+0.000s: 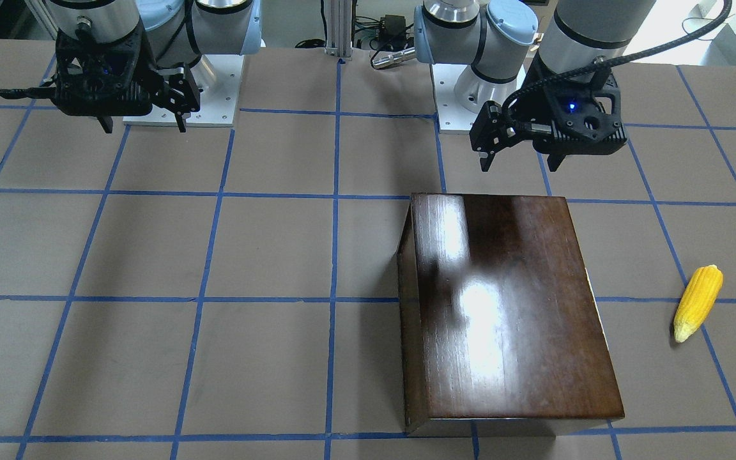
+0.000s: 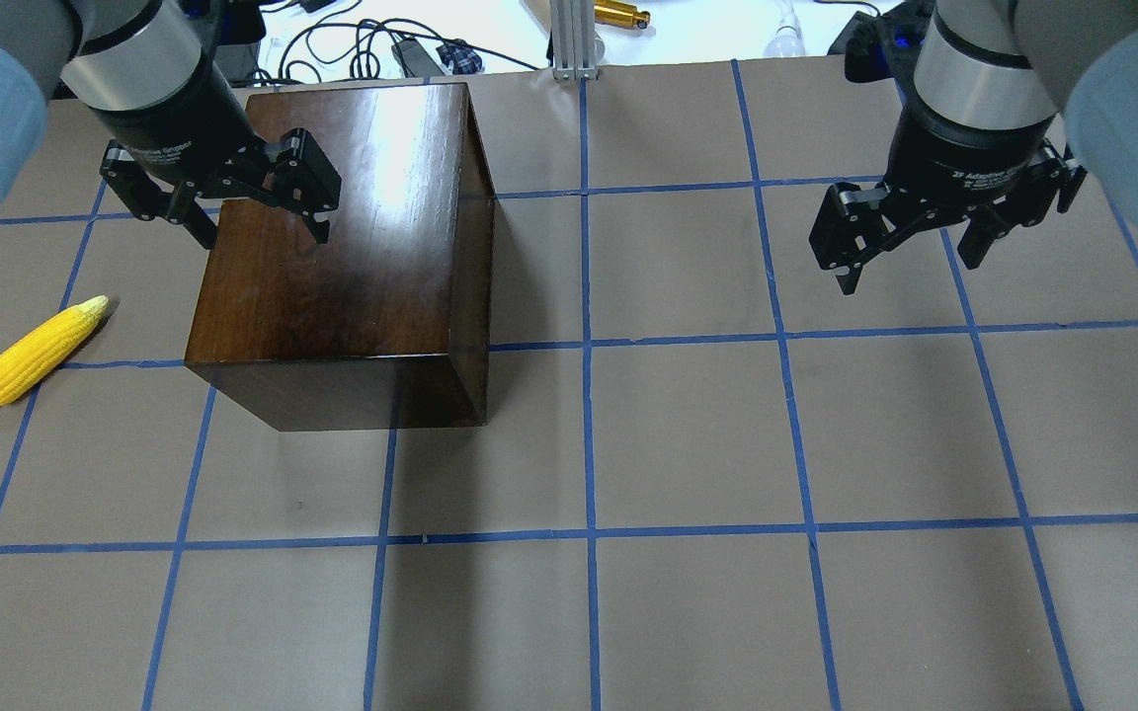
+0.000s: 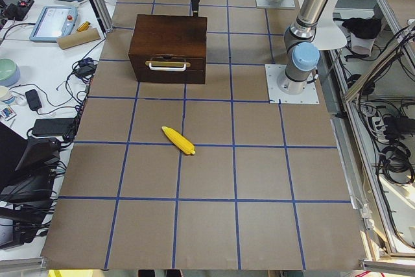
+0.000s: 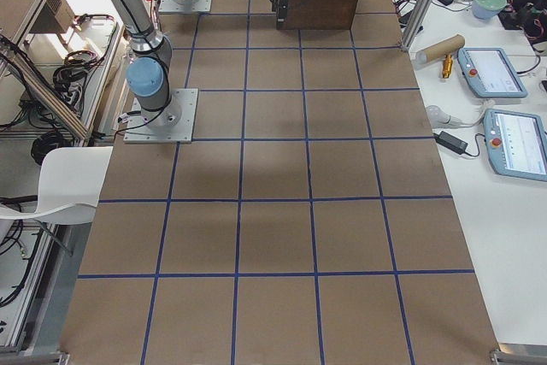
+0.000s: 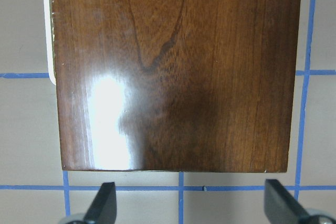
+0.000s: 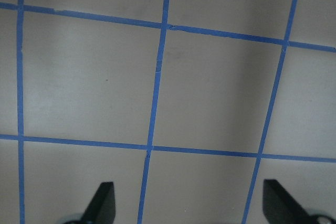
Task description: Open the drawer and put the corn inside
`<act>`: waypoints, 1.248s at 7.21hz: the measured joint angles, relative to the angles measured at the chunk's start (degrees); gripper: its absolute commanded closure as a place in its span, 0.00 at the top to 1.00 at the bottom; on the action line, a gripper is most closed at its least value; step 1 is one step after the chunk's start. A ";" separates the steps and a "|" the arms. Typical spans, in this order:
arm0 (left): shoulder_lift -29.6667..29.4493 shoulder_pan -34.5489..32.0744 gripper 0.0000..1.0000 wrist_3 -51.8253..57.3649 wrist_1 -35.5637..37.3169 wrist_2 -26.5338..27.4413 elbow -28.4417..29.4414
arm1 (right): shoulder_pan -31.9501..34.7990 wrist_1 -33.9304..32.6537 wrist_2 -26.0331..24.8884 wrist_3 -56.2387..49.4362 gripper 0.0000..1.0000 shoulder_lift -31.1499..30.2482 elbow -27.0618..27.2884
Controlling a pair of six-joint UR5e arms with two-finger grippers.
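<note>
The large dark glossy box (image 2: pixel 352 257) stands on the table's left half. Its drawer (image 3: pixel 167 65) is shut, and its front with a pale bar handle faces the table's left end. The yellow corn (image 2: pixel 36 354) lies on the table to the left of the box, apart from it; it also shows in the front view (image 1: pixel 698 303). My left gripper (image 2: pixel 266 239) is open and empty and hovers over the box's near top edge (image 5: pixel 173 72). My right gripper (image 2: pixel 910 275) is open and empty above bare table on the right half.
The table (image 2: pixel 688 444) is brown with a blue tape grid. The arms' base plates (image 1: pixel 183 89) stand at the robot's edge. A side bench with tablets (image 4: pixel 491 70), cables and a cardboard tube runs along the far edge.
</note>
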 measured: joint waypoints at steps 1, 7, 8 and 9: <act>0.02 0.01 1.00 0.00 0.00 -0.02 -0.03 | 0.00 0.00 -0.01 0.01 1.00 -0.03 0.00; 0.03 0.01 1.00 0.00 0.00 -0.17 0.03 | 0.00 0.00 0.00 -0.02 1.00 -0.03 0.00; 0.04 0.01 1.00 0.00 0.00 -0.15 0.04 | 0.00 0.00 0.01 0.00 1.00 -0.04 0.00; 0.04 0.01 1.00 0.02 -0.02 -0.12 0.03 | 0.00 0.00 0.01 0.01 1.00 -0.04 0.00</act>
